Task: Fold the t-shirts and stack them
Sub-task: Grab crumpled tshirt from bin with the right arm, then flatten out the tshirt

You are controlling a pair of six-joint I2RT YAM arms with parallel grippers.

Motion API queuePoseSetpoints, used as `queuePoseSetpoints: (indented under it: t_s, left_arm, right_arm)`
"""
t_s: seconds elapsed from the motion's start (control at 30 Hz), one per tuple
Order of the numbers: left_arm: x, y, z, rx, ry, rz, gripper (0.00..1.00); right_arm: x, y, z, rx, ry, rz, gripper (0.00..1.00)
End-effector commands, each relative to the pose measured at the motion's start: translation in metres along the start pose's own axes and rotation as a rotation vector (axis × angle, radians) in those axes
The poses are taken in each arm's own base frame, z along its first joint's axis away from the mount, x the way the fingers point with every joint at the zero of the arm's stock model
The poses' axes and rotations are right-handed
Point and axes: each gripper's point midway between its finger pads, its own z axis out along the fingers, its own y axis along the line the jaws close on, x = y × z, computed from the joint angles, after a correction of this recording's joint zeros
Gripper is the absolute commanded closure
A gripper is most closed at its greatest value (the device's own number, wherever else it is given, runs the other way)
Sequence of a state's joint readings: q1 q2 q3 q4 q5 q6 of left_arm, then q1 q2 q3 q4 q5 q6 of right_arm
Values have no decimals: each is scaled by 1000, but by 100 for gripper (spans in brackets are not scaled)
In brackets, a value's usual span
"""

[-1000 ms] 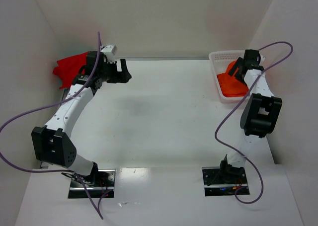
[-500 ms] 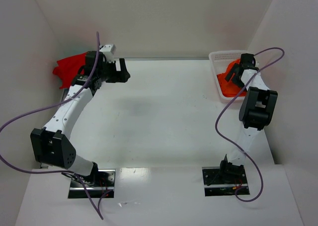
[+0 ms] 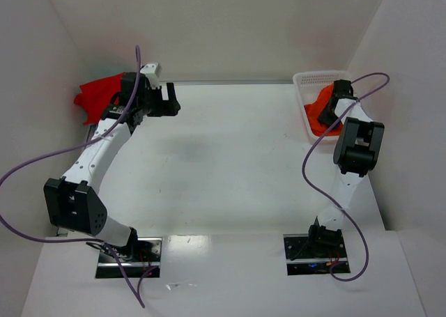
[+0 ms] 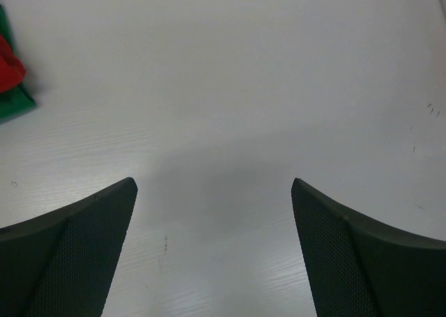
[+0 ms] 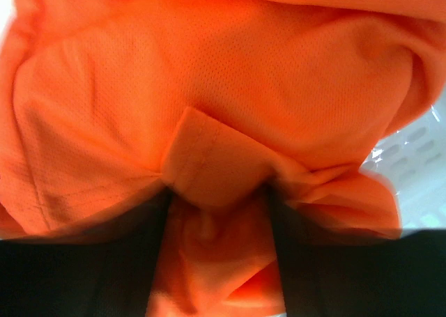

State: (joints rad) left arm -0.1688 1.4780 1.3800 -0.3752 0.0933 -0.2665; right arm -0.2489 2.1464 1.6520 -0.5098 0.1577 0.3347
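Picking the orange t-shirt [image 5: 209, 73] from the white basket [image 3: 313, 74] is your step; the right gripper [image 5: 217, 205] straddles a fold, whether clamped you cannot tell. Your left gripper [image 4: 212, 184] gapes open over bare table. Confirm the pinch, then lift.

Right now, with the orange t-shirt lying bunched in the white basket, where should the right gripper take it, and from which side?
I would take the raised fold standing up from the middle of the orange t-shirt, coming from above: the white basket walls close off the sides, and the right gripper straddles that ridge.
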Motion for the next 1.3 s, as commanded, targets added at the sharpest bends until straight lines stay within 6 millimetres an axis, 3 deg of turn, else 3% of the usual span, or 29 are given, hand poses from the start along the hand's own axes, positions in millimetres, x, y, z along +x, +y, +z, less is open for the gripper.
queuePoseSetpoints:
  t_s: [0.0, 0.1, 0.3, 0.33, 0.4, 0.43, 0.5, 0.57, 0.6, 0.67, 0.73, 0.8, 0.87, 0.9, 0.97, 1.0, 1.03, 1.07, 1.13, 1.17, 1.27]
  left_arm:
    - [5, 4, 9, -17, 13, -7, 1]
    - [0, 0, 10, -1, 5, 3, 1]
    - [1, -5, 13, 33, 12, 3, 1]
    - [0, -11, 13, 71, 10, 18, 1]
    - [-4, -21, 9, 126, -4, 43, 1]
    - [-3, -34, 6, 206, -2, 70, 1]
    - [-6, -50, 3, 302, -11, 89, 1]
    - [-9, -73, -8, 447, -34, 117, 1]
    - [-9, -89, -16, 550, -34, 128, 1]
    - [-16, -105, -26, 659, -71, 159, 1]
    - [-33, -134, -49, 803, -155, 215, 1]
    - [-35, -145, -54, 853, -178, 225, 1]
    - [-41, -172, -64, 926, -236, 278, 1]
    - [-38, -180, -66, 944, -230, 284, 1]
    - [-39, -195, -65, 959, -268, 318, 1]
    - [-38, -212, -64, 977, -283, 332, 1]
    - [-30, -227, -63, 1006, -277, 348, 1]
    - [-35, -227, -62, 994, -299, 351, 1]
    - [-36, -248, -62, 1004, -356, 369, 1]
    - [-32, -255, -53, 980, -374, 354, 1]
    - [-28, -255, -34, 947, -398, 333, 2]
  right_arm:
    - [-20, 3, -7, 2, -46, -1, 74]
    - [-40, 1, -32, 10, -106, 9, 89]
    - [-95, 4, -106, -23, -277, 45, 100]
    - [-112, 8, -139, -61, -332, 55, 100]
    - [-128, 13, -167, -105, -389, 64, 100]
    - [-138, 17, -196, -152, -433, 68, 100]
    - [-144, 29, -230, -227, -478, 59, 100]
    - [-157, 45, -277, -343, -572, 48, 100]
    - [-163, 53, -316, -413, -643, 50, 100]
    - [-166, 67, -358, -528, -688, 31, 100]
    - [-149, 94, -404, -682, -693, -16, 100]
    - [-139, 104, -425, -749, -692, -22, 100]
    - [-100, 139, -465, -901, -670, -68, 100]
    - [-90, 149, -466, -925, -648, -87, 100]
    - [-60, 173, -496, -1046, -601, -123, 100]
    - [-43, 186, -510, -1109, -570, -123, 100]
    - [-33, 195, -513, -1142, -545, -137, 100]
    - [-27, 198, -525, -1175, -546, -140, 100]
    - [-17, 207, -533, -1215, -522, -136, 100]
    - [-11, 210, -537, -1242, -497, -138, 100]
    - [-10, 211, -545, -1273, -494, -142, 100]
